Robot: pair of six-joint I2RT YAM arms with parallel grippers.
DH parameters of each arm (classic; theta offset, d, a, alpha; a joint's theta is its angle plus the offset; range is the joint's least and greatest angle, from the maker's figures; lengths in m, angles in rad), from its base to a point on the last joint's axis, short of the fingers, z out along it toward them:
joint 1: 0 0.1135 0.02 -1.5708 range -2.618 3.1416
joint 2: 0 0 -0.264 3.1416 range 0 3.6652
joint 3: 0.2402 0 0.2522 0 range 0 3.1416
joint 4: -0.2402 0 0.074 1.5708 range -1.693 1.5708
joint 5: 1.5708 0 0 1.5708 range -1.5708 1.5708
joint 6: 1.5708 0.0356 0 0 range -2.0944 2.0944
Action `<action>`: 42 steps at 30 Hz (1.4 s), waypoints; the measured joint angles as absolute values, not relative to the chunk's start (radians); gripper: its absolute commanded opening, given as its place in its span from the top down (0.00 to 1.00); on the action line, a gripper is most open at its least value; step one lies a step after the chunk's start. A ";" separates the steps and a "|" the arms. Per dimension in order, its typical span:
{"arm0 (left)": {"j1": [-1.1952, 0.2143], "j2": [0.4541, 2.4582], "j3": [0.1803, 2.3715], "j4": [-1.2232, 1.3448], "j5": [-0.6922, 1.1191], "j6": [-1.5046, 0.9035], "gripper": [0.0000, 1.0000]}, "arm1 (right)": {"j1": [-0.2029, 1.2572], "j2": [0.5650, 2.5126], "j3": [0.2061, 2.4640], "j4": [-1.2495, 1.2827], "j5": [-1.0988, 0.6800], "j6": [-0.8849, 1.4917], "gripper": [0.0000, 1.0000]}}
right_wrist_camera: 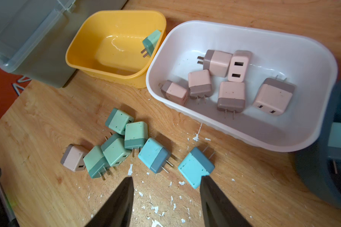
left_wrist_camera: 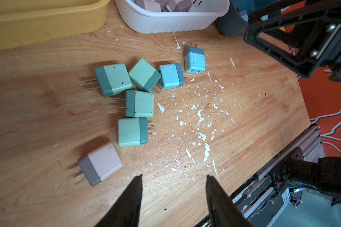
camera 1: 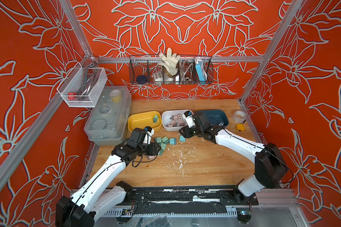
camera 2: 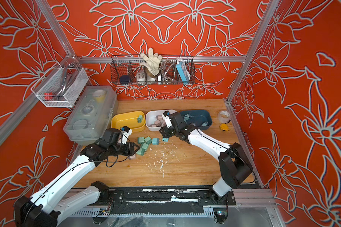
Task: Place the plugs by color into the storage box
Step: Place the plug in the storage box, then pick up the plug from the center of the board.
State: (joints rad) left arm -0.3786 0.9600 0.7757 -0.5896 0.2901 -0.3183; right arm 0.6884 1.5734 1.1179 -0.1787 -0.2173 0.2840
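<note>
Loose plugs (left_wrist_camera: 139,103): 4 mint, 2 blue, 1 pink, mid worktop (camera 1: 205,167), nearer its left edge
Yellow bin (right_wrist_camera: 114,17): 1 mint plug (right_wrist_camera: 151,42)
White bin (right_wrist_camera: 244,137): 6 pink plugs (right_wrist_camera: 231,96)
Navy bin (camera 1: 220,114): contents part hidden
L gripper (left_wrist_camera: 173,176): fingers apart, empty
R gripper (right_wrist_camera: 166,178): fingers apart, empty, blue plug (right_wrist_camera: 195,169) just beside one finger

left arm (camera 1: 106,169): stretched forward from the near left base, forearm angled inward, wrist held low.
left gripper (left_wrist_camera: 173,176): jaws parted, fingertips pointing forward and down.
right arm (camera 1: 236,141): sharply bent at the elbow, forearm reaching inward toward the middle.
right gripper (right_wrist_camera: 165,177): jaws parted, tilted downward.
</note>
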 measured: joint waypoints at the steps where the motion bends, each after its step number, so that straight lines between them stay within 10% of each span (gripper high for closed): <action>1: -0.379 0.960 0.776 -0.590 0.291 -0.318 0.47 | 0.699 1.573 1.117 -0.179 -0.218 0.276 0.40; 42: -0.370 0.311 0.649 -0.676 -0.218 -0.383 0.42 | 1.052 1.924 1.170 0.144 -0.331 -0.256 0.33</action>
State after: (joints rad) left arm -0.3702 0.3107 0.6487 -0.6758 -0.2180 -0.3832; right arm 1.0515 1.9244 1.1702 0.1436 -0.3313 -0.2562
